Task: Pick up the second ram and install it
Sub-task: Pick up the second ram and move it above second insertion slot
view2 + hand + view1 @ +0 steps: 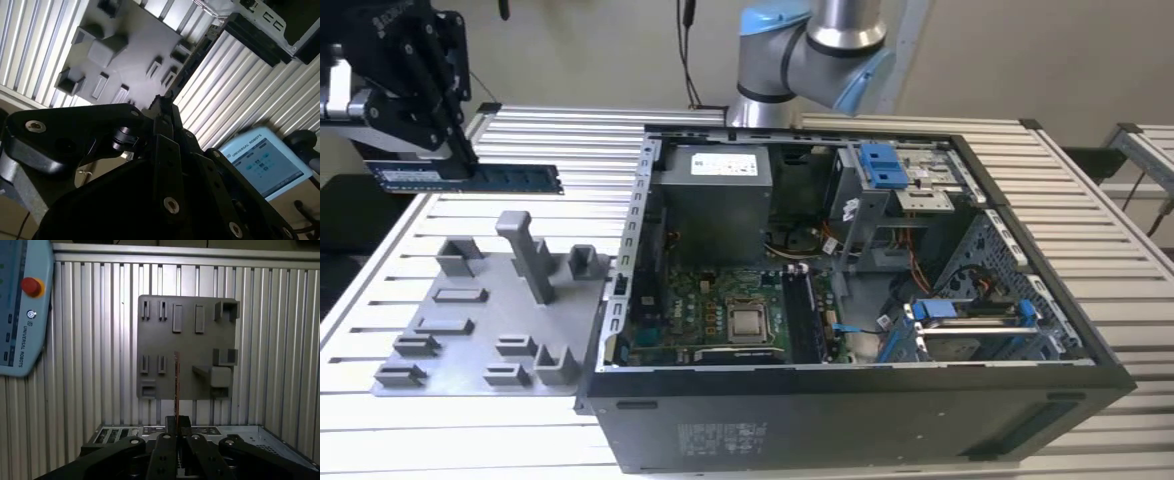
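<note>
The second ram [514, 179] is a long dark blue-green stick held level in the air, high at the exterior view's left, above the table behind the grey holder tray [454, 330]. My gripper [454, 165] is shut on its left half. In the first wrist view the ram [176, 380] shows edge-on, sticking out from my gripper [177, 421] over the holder tray [187, 315]. The open computer case [854, 300] lies at the exterior view's right, with the green motherboard [707, 310] and its slots [803, 310] on its floor.
A tall post rises from the holder tray. The case holds a grey power supply [714, 200] and blue-latched drive bays [887, 165]. A teach pendant [22, 305] lies on the slatted table [1067, 200]. The arm's base [807, 50] stands behind the case.
</note>
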`<state>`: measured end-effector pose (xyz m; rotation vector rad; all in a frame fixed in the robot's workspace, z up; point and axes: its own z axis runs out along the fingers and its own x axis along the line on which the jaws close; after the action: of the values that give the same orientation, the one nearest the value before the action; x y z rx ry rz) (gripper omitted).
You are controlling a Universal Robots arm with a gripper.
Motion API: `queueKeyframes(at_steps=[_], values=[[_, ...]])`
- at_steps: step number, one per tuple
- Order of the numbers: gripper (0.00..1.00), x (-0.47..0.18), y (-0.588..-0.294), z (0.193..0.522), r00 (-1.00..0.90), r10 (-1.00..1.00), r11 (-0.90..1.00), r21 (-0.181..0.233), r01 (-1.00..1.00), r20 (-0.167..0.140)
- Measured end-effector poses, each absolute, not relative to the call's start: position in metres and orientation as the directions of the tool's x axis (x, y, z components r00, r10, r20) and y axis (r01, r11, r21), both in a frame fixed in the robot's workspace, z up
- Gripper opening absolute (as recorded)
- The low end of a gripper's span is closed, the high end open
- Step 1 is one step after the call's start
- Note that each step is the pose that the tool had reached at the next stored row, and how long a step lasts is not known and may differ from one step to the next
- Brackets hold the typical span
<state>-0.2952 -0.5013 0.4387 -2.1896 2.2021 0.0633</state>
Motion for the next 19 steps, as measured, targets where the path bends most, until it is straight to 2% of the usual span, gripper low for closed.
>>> queueKeyframes(at_steps=[19], values=[[0.14, -0.243, -0.501, 0.439, -0.006, -0.999, 0.006, 0.004, -1.0, -0.054]])
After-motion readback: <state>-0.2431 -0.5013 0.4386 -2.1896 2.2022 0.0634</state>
